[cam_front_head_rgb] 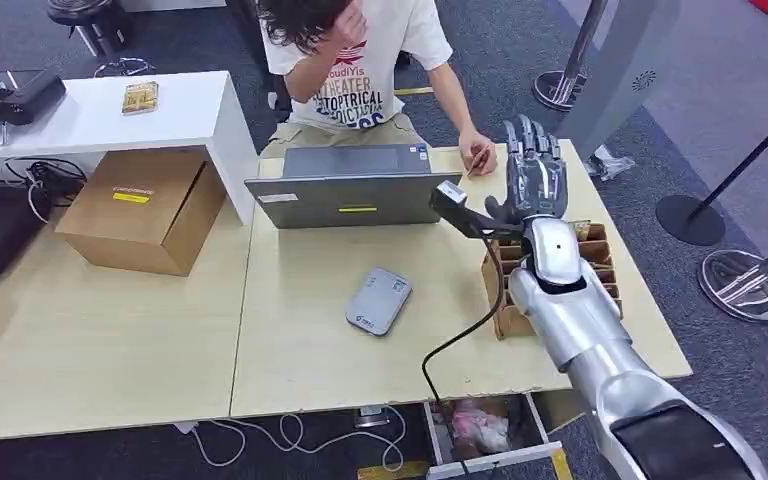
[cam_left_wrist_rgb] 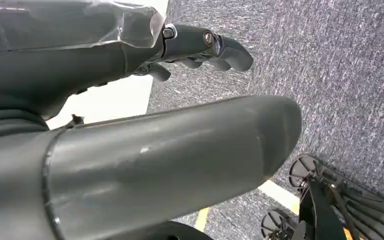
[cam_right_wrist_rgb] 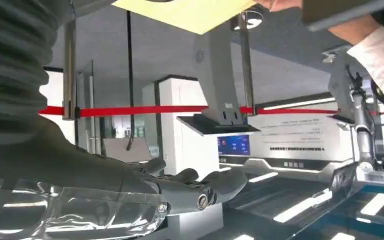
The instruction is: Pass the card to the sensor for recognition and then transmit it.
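My right hand (cam_front_head_rgb: 535, 170) hovers above the table's far right part, fingers stretched out and apart, holding nothing. In the right wrist view its fingers (cam_right_wrist_rgb: 200, 187) are likewise bare. The grey card sensor (cam_front_head_rgb: 378, 300) lies flat on the wooden table (cam_front_head_rgb: 300, 350), left of and nearer than that hand. A divided cardboard card box (cam_front_head_rgb: 594, 262) stands under my right forearm, mostly hidden by it; I cannot make out a single card. My left hand (cam_left_wrist_rgb: 200, 47) hangs over grey carpet, fingers loosely bent, with nothing in it.
A person sits behind the table, one hand (cam_front_head_rgb: 478, 155) resting close to my right hand. A grey laptop (cam_front_head_rgb: 345, 185) stands before them. A brown carton (cam_front_head_rgb: 140, 210) and a white side table (cam_front_head_rgb: 100, 110) are at the left. Barrier posts (cam_front_head_rgb: 690, 215) stand at the right.
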Tool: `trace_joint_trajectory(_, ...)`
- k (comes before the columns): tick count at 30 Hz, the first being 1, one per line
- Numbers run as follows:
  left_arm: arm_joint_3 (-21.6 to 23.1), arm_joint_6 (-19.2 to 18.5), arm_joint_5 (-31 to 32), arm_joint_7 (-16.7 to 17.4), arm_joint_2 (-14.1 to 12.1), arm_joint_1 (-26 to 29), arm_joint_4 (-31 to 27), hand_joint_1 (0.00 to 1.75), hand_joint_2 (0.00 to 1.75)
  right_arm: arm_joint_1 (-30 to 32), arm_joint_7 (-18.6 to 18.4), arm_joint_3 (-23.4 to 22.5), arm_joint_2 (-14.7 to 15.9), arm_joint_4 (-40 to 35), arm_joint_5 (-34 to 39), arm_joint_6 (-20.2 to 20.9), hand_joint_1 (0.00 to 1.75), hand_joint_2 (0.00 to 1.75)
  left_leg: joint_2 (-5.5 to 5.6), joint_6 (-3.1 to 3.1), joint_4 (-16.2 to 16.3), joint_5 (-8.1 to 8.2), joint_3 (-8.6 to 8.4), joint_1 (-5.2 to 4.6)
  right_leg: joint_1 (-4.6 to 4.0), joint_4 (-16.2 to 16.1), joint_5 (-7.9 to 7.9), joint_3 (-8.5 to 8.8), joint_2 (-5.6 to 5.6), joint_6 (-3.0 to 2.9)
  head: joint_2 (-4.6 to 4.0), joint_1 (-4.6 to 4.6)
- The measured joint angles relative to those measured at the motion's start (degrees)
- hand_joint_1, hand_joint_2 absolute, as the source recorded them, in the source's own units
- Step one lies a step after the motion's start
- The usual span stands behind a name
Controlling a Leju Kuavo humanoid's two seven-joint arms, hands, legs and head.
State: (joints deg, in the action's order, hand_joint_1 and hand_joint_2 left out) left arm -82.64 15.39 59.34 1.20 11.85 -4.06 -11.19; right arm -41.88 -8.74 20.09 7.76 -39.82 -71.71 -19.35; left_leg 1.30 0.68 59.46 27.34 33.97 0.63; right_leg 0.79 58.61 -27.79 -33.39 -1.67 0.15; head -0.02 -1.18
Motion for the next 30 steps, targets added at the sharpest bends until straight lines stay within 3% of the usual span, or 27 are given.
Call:
trace_joint_trajectory(13,0.00,-0.50,0.35,0.07,-0.46,0.02,0.00,0.00,0.00,1.82,-0.42,-0.70,1.38,-3.26,0.57,8.95,0.00,1.75,0.00,0.00,0.00,0.00,0.00,0.00,0.00,0.01,0.00,0.00,0.00,0.00,0.00,0.00)
trace_joint_trajectory(30,0.00,-0.83,0.52,0.46,-0.57,0.05,0.00,0.00,0.00,1.92,-0.61,-0.72,2.19,-4.61,1.14,13.51,0.00,1.75,0.00,0.00,0.00,0.00,0.00,0.00,0.00,0.00,0.00,0.00,0.00,0.00,0.00,0.00)
